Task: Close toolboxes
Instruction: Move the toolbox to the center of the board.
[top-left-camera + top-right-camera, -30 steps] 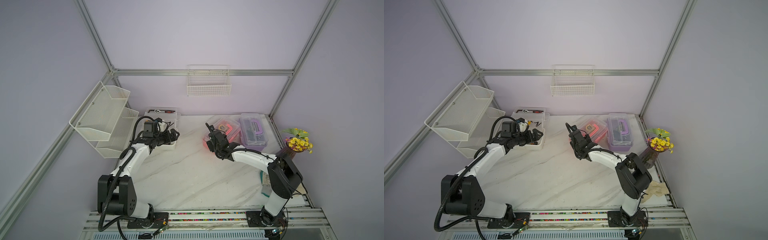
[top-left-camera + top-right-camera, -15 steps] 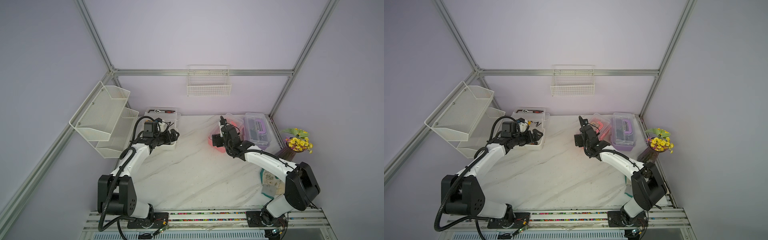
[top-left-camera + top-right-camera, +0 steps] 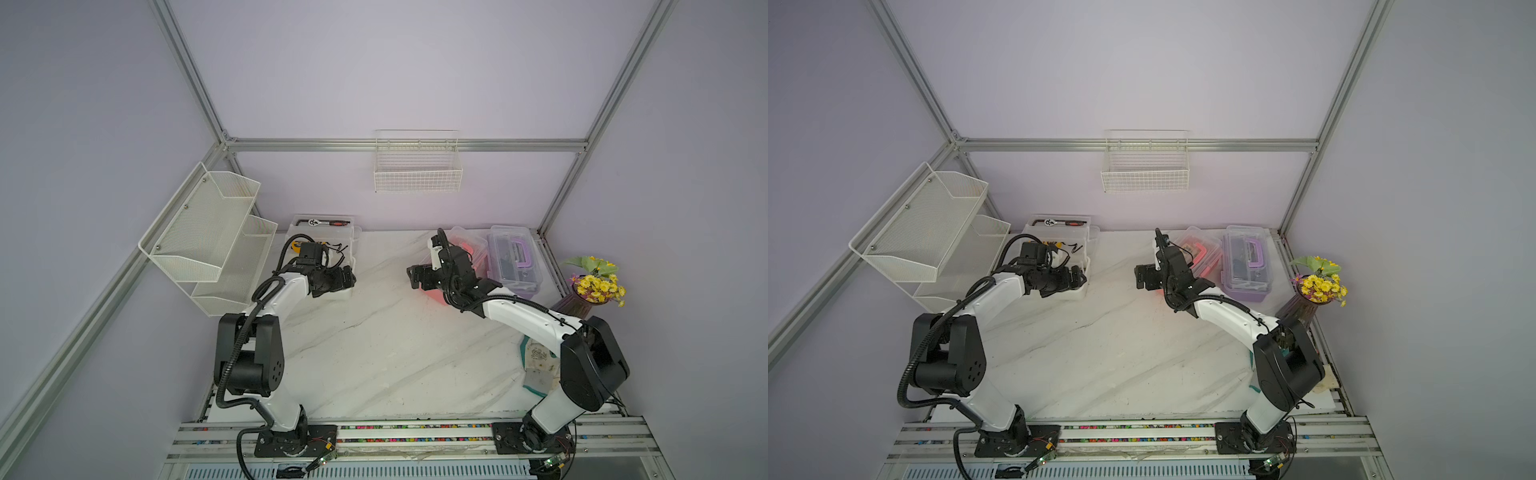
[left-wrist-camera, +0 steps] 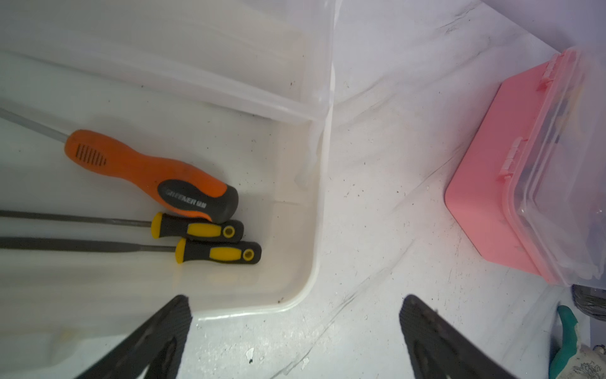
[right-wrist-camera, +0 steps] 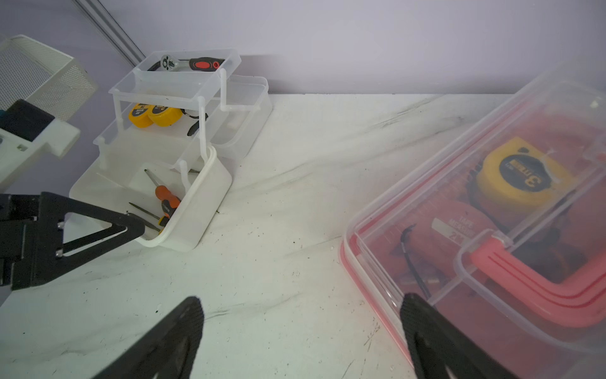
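Your white box (image 5: 206, 197) sits back left, tiers fanned open, tools (image 4: 151, 174) in its base. Pink box (image 5: 410, 197) and purple box (image 3: 513, 259) stand side by side back right, lids down; you can't judge the latches. Left gripper (image 4: 296, 302) gapes empty at the white box's corner. Right gripper (image 5: 303, 300) gapes empty beside the pink box, partly hiding it from above.

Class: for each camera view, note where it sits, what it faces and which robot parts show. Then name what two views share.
Top views: high over the front edge, looking down at the table; left arm and right arm show whole.
Left wrist: on the left arm, facing the open white toolbox; left tool tips, open.
Right wrist: on the right arm, facing across the table; right tool tips, open, plus the left tool.
Shared: both wrist views show the pink toolbox.
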Controlling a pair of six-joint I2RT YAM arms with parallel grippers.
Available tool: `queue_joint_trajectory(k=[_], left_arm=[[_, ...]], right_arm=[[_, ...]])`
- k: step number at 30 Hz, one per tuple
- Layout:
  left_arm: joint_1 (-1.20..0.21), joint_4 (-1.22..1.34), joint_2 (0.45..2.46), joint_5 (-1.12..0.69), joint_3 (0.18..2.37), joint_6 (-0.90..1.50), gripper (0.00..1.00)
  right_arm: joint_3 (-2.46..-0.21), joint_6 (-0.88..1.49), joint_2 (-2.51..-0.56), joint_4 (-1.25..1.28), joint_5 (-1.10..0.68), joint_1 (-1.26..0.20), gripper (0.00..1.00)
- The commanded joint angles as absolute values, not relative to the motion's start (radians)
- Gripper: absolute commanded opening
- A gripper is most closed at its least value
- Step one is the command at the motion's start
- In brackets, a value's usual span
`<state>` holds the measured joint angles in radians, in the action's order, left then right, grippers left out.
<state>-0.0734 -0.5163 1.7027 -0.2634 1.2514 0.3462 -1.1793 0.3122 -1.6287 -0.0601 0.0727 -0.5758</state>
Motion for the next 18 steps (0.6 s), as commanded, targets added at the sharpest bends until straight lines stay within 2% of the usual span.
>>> queue_joint_trajectory(k=[1,8,18], left_arm=[[-0.086,-0.544,1.739,-0.253,1.339,0.292,1.0],[-0.171,-0.575,1.763,-0.186,1.418,0.256,1.0],[-0.21,-0.659,1.907,-0.171,1.521,0.262,1.0]], right_arm=[[-1.164,0.316,-1.616,-0.017,0.053,-0.572,0.97],[-1.131,0.311,-1.597,-0.015,0.069,-0.571,0.97],[-1.081,0.316,-1.572,0.005,0.089,-0.571,0.97]])
